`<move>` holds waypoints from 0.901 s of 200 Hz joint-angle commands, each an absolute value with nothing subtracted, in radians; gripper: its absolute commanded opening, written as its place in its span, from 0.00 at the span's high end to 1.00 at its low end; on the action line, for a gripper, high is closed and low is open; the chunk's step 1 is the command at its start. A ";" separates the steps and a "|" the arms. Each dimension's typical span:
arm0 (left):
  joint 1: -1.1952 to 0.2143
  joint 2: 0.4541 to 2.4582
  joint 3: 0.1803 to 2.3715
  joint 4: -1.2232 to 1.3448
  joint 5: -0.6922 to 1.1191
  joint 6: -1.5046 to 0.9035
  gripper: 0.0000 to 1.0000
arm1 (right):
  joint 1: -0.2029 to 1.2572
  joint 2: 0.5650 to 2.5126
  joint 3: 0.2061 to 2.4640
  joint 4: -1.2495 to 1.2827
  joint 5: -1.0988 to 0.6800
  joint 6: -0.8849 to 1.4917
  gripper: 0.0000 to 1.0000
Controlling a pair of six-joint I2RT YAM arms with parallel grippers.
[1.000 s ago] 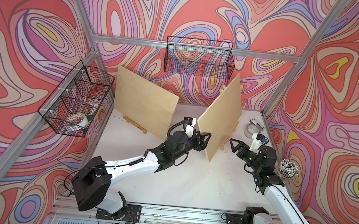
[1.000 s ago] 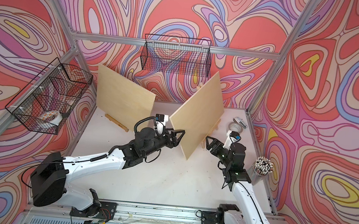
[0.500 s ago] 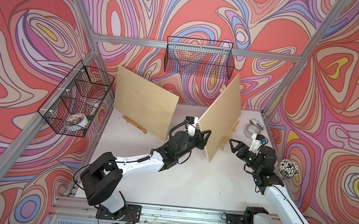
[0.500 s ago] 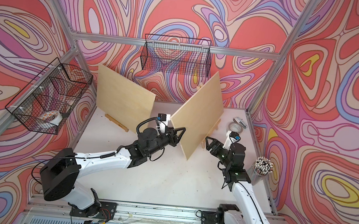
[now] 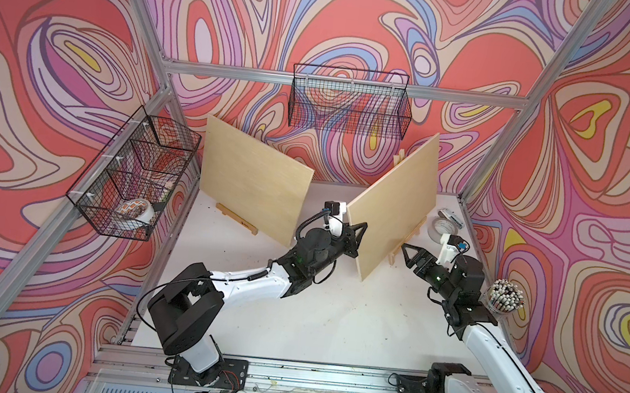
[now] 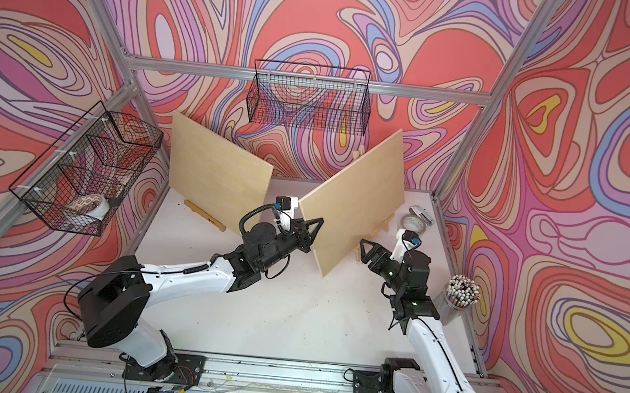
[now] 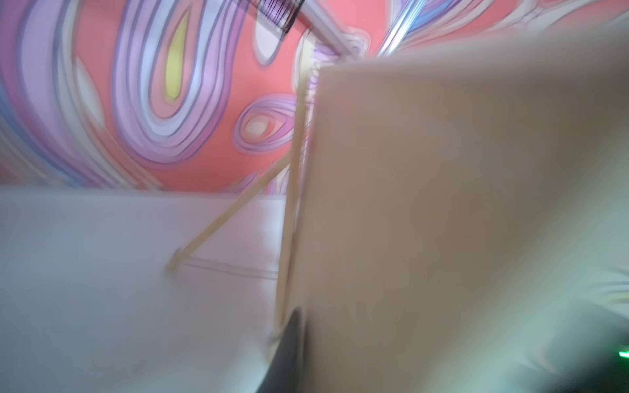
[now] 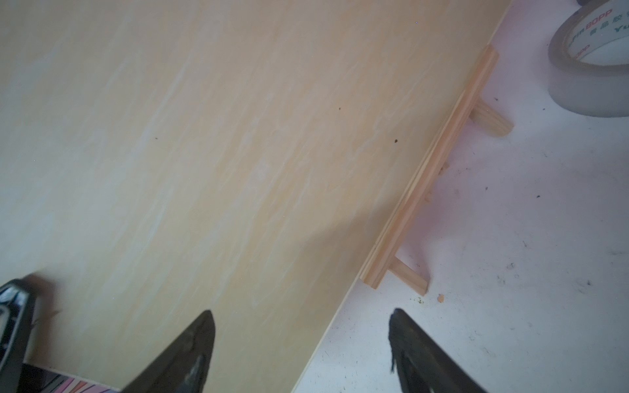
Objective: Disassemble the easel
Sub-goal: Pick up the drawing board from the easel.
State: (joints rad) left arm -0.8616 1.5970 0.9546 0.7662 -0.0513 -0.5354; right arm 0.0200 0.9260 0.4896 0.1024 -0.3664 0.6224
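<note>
left gripper (image 5: 357, 237): jaws pinching right board (image 5: 395, 210) at its left edge.
right gripper (image 8: 301, 314): jaws spread, near easel (image 8: 429, 170) ledge.
right board: leaning on easel.

White tabletop (image 5: 332, 319): fills lower centre of both top views, dotted with dark specks and crumbs. Left easel (image 5: 237, 219): upper left of tabletop, wooden ledge low over surface, left board (image 5: 255, 183) on it, leaning back. Right easel (image 5: 405, 242): right of centre, short feet (image 8: 410, 274) flat on surface, right board (image 5: 391, 209) on its ledge, tilted. Tape roll (image 5: 439, 231): on surface, just right of right easel. Small pale object (image 5: 451, 216) just above roll, kind unclear. Pencil cup (image 5: 501, 306): right edge.
</note>
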 commanded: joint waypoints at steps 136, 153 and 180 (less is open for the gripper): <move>-0.876 1.538 1.077 0.820 0.021 -0.416 1.00 | 0.018 0.977 0.479 0.141 -0.400 0.617 0.25; -0.876 1.528 1.092 0.816 0.017 -0.398 1.00 | 0.018 0.980 0.480 0.143 -0.401 0.616 0.26; -0.876 1.518 1.125 0.807 0.027 -0.381 1.00 | 0.018 0.986 0.480 0.146 -0.405 0.615 0.26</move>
State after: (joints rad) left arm -0.8669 1.5948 1.0363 0.6659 -0.0257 -0.4141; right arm 0.0200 0.9791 0.4870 0.1211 -0.3923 0.6220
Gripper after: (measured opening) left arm 0.123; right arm 0.739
